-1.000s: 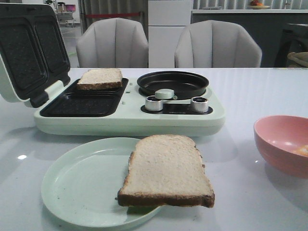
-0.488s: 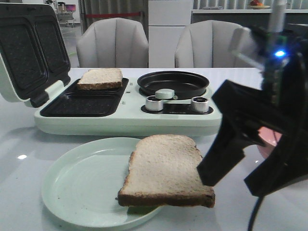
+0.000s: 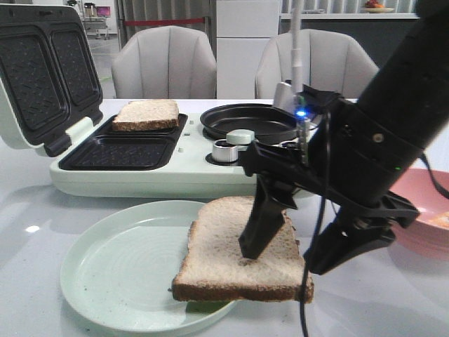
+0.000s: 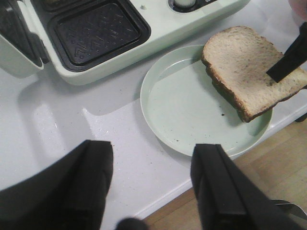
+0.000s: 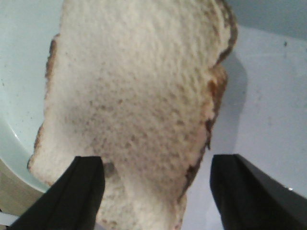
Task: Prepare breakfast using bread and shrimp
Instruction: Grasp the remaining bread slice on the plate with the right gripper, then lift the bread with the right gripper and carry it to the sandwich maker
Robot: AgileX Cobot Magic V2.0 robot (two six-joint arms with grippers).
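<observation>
One bread slice lies on the pale green plate, its near corner overhanging the rim. My right gripper is open just over it. In the right wrist view one finger sits on the bread and the other hangs over the table beside the crust. A second bread slice rests in the far cavity of the sandwich maker. A small orange bit, maybe shrimp, shows in the pink bowl. My left gripper is open and empty above the table's front edge.
The sandwich maker's lid stands open at the left. Its round black pan and knobs sit behind the right arm. Two grey chairs stand behind the table. The plate is close to the table's front edge.
My right arm came into view from the right, then moved left and down over the bread slice on the plate. Bread, plate and bowl have not moved.
</observation>
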